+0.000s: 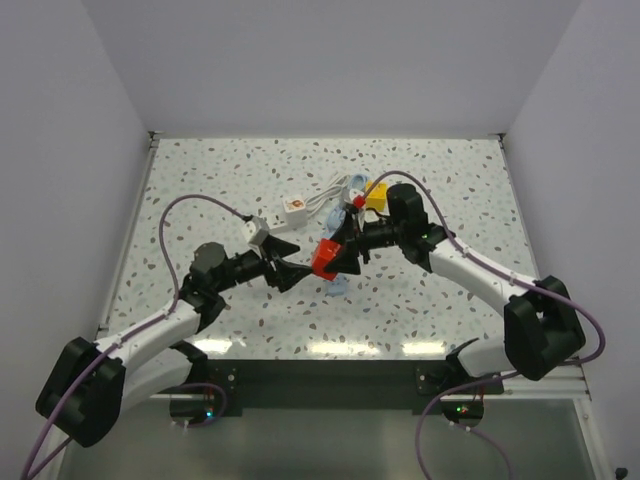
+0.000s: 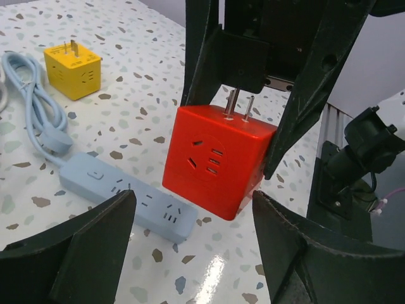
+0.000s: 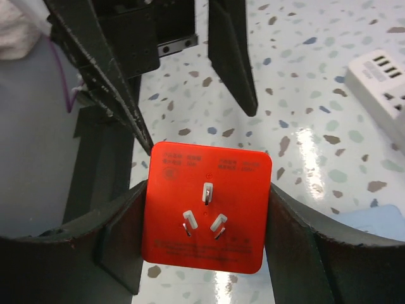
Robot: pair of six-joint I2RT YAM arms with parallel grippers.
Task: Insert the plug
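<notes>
My right claw pinches the red plug cube with prongs turned away from the blue strip, left claw spread nearby, so a sloppy handover could drop it

Overhead overview; opposed wrist close-ups on red adapter

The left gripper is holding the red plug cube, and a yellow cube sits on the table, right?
No: the right gripper holds the red plug cube, shown in the right wrist view. The yellow cube does sit on the table.
</notes>
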